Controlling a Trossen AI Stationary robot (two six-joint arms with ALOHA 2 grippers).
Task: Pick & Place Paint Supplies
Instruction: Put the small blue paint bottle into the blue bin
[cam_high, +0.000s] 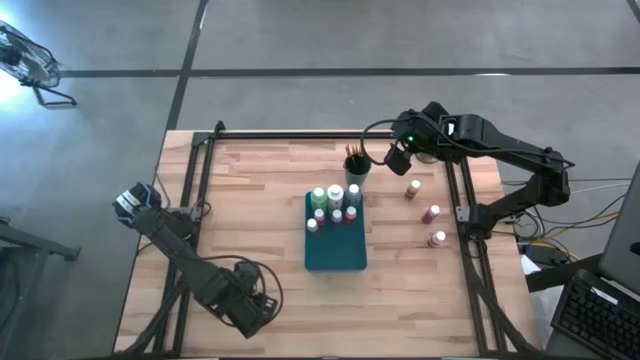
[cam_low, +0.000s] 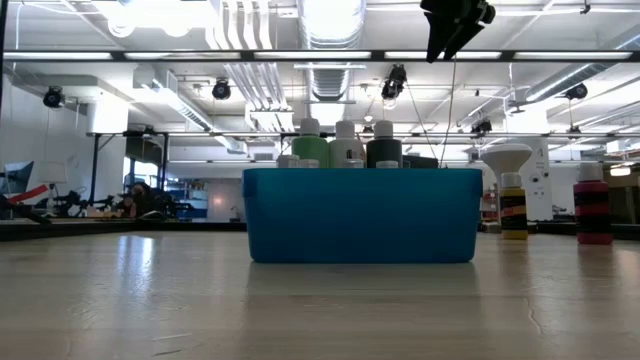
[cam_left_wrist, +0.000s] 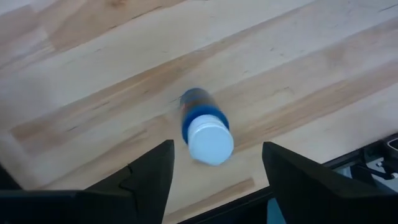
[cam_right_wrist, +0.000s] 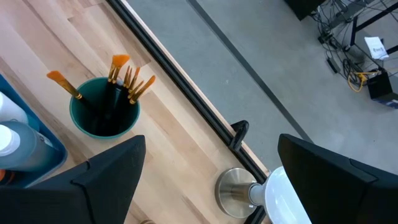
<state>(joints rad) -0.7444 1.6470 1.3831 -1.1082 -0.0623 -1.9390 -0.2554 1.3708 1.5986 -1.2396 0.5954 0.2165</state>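
A blue paint bottle (cam_left_wrist: 200, 118) with a white cap stands on the wood near the table's front edge. It sits between the fingers of my left gripper (cam_left_wrist: 217, 163), which points down, open, with a gap on each side. In the high view my left gripper (cam_high: 250, 310) hides this bottle. My right gripper (cam_right_wrist: 208, 180) hangs open and high over the far right of the table, beside a teal cup of brushes (cam_right_wrist: 104, 109). Several white-capped bottles stand in the teal tray (cam_high: 335, 255). Three more bottles (cam_high: 431, 213) stand on the table at its right.
A white-domed object on a metal stand (cam_right_wrist: 236, 190) sits at the far right edge beside a black frame rail (cam_high: 330, 135). The brush cup (cam_high: 357, 165) stands just beyond the tray. In the low view the tray wall (cam_low: 360, 215) hides the bottles' lower parts.
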